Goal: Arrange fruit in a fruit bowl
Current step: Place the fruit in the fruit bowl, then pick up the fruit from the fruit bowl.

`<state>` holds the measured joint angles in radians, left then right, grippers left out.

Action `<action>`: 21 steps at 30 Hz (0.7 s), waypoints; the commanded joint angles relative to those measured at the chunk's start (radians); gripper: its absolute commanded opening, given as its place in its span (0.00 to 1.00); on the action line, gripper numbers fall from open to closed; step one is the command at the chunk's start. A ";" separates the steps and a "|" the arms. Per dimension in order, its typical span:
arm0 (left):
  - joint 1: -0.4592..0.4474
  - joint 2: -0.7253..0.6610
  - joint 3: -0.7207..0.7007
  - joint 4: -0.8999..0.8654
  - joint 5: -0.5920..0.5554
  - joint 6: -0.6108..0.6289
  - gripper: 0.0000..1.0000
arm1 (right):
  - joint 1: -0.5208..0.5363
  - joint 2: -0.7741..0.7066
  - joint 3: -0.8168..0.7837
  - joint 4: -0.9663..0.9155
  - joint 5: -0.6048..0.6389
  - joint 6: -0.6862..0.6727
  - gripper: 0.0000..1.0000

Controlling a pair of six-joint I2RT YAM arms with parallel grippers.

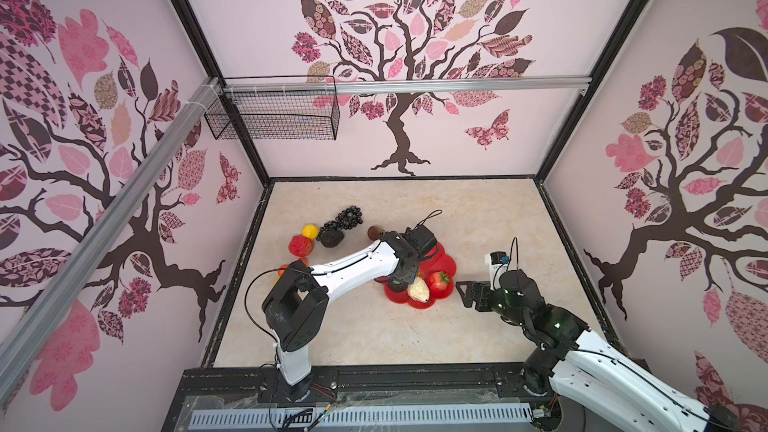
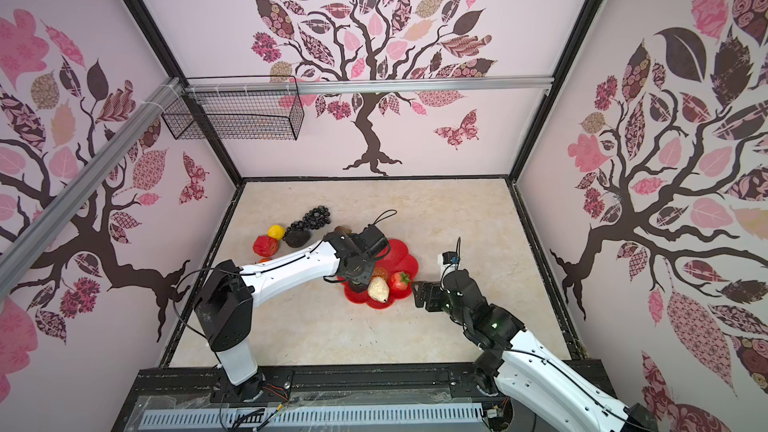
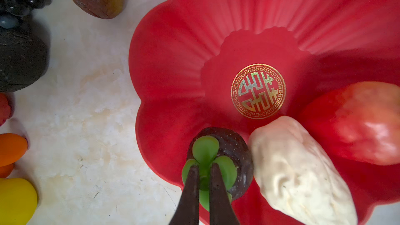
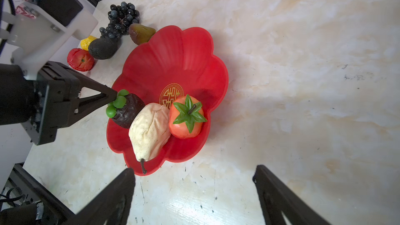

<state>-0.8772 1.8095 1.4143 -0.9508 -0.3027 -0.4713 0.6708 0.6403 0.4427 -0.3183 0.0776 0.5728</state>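
Marble tabletop (image 4: pixel 281 61) — left end effector (image 3: pixel 204 166) grips dark fruit (image 3: pixel 234 146) in bowl (image 3: pixel 173 61).

Soft, even light; only faint shadows. Both top views are sharp but show wide-angle stretch toward the edges. The left wrist view blurs its fingers (image 3: pixel 190 191); glare whitens the near worktop (image 4: pixel 173 208) in the right wrist view.
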 commanded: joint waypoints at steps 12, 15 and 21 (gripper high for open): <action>-0.003 0.008 0.047 0.016 -0.012 0.013 0.23 | -0.002 -0.005 -0.004 -0.013 0.005 0.003 0.90; -0.004 0.004 0.046 0.021 -0.012 0.014 0.24 | -0.002 -0.002 -0.004 -0.011 0.006 0.001 0.90; -0.004 -0.007 0.044 0.041 -0.036 -0.002 0.27 | -0.002 -0.001 -0.004 -0.011 0.005 0.001 0.91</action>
<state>-0.8780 1.8133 1.4178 -0.9329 -0.3122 -0.4667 0.6708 0.6415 0.4419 -0.3180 0.0780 0.5728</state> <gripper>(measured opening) 0.269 0.908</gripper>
